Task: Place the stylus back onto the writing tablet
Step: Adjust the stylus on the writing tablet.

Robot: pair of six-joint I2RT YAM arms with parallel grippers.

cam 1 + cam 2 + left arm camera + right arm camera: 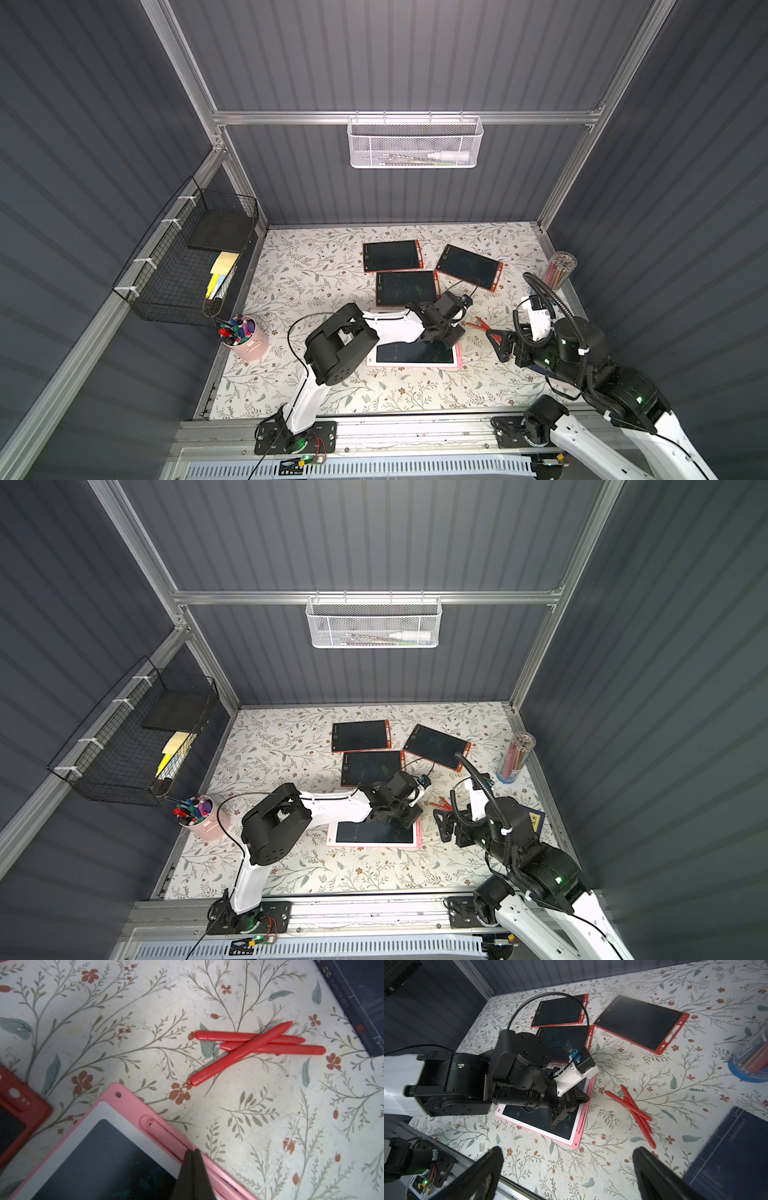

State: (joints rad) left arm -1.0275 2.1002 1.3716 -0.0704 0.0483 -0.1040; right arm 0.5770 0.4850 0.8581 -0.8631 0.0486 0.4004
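Left pincer: was found closed and empty, tips set on slim pink plastic stylus.
Stylus axis: was laid along pink-framed rectangular writing tablet's edge groove, directly beneath.
Right pincer: was spread open, farther off.

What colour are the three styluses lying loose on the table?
Red; the styluses show best in the left wrist view.

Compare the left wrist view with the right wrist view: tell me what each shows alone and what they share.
Left wrist only: the left gripper seen close, shut, its tips together over the stylus groove of the pink tablet.
Right wrist only: the right gripper open, all three red tablets, the tube of coloured pencils.
Both: the pink tablet, three crossed red styluses, the floral table.
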